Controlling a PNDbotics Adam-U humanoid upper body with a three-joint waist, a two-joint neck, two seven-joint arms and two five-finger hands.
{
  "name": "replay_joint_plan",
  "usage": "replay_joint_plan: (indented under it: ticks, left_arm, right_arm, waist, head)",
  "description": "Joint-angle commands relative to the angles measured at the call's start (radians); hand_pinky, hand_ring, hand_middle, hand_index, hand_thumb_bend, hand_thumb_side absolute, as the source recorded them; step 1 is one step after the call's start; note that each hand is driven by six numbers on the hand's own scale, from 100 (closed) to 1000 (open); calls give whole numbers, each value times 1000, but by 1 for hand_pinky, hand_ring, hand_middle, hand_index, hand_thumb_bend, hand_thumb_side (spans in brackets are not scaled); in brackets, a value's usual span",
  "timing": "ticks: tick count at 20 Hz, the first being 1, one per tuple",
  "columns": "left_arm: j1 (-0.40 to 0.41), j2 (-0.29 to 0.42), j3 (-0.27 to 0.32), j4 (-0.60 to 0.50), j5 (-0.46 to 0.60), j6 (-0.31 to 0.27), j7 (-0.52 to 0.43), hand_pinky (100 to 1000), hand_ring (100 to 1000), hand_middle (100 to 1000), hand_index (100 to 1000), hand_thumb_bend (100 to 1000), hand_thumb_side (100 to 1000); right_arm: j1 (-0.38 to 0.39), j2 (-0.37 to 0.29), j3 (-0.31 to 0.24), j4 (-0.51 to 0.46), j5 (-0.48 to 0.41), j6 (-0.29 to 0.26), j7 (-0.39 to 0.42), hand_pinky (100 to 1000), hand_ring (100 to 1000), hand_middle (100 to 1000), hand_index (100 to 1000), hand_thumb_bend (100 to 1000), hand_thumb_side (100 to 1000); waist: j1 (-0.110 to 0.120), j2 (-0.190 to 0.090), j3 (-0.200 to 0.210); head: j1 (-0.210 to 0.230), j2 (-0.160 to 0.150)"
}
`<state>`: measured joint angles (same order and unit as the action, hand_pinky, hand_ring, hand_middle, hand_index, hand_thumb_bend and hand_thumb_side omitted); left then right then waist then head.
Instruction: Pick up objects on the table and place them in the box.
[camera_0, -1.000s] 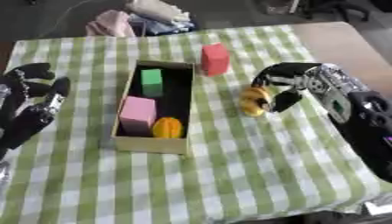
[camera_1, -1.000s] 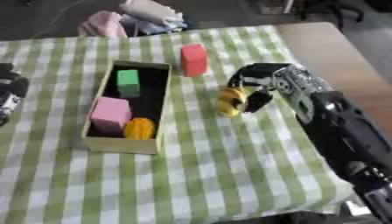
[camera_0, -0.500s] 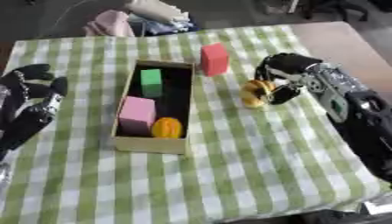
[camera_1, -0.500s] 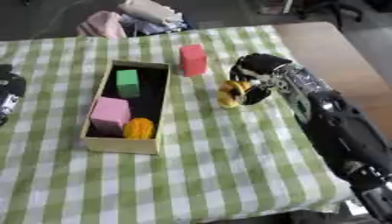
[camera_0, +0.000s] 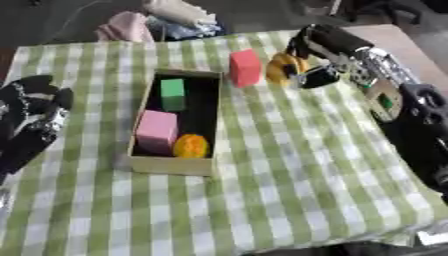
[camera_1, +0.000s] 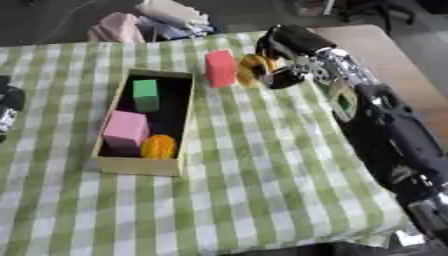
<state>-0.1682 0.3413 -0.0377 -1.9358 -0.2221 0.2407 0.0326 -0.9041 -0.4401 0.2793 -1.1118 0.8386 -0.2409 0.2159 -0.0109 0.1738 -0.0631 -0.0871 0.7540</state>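
Note:
My right hand (camera_0: 317, 56) is raised over the table, curled round a yellow object (camera_0: 283, 67) that it holds to the right of a red block (camera_0: 246, 68). The red block stands upright on the cloth beside the far right corner of the cardboard box (camera_0: 168, 164). Inside the box lie a green block (camera_0: 173, 93), a pink block (camera_0: 158, 131) and an orange round thing (camera_0: 191, 146). My left hand (camera_0: 33, 123) rests open at the left edge, fingers level, well away from the box.
The table wears a green-and-white checked cloth (camera_0: 289, 180). Bundled cloths, pink (camera_0: 122, 27) and white (camera_0: 181, 12), lie beyond the far edge. Bare brown tabletop (camera_1: 376, 40) shows at the back right. My right forearm (camera_1: 385, 130) crosses the right side.
My right hand has lifted the yellow object up. The left hand stays put.

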Motion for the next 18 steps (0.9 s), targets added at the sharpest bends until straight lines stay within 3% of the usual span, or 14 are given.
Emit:
replay_joint_plan:
  ticks: [1, 11, 13, 18]
  left_arm:
    - [-9, 4, 18, -24, -11, 0, 12, 787, 664, 686, 822, 351, 579]
    - [-28, 9, 54, -52, -35, 8, 47, 795, 670, 688, 823, 357, 562]
    - [-29, 7, 54, -52, -35, 8, 46, 793, 672, 689, 822, 360, 566]
    - [-30, 4, 55, -47, -35, 7, 38, 800, 671, 689, 823, 361, 570]
  right_arm:
    - [-49, 17, 13, -43, -43, -8, 34, 703, 545, 325, 443, 100, 208]
    - [-72, 164, 107, -61, -24, -92, 210, 734, 601, 401, 520, 100, 227]
    - [-66, 185, 119, -50, -6, -108, 246, 746, 623, 443, 559, 100, 237]
    - [-54, 221, 135, -35, 54, -140, 301, 775, 696, 610, 757, 100, 257]
  waist:
    - [-4, -4, 7]
    - [7, 0, 34]
    - [7, 1, 36]
    - [4, 3, 37]
  head:
    - [-14, -8]
    - [-44, -7]
    - [-47, -6]
    - [-48, -7]
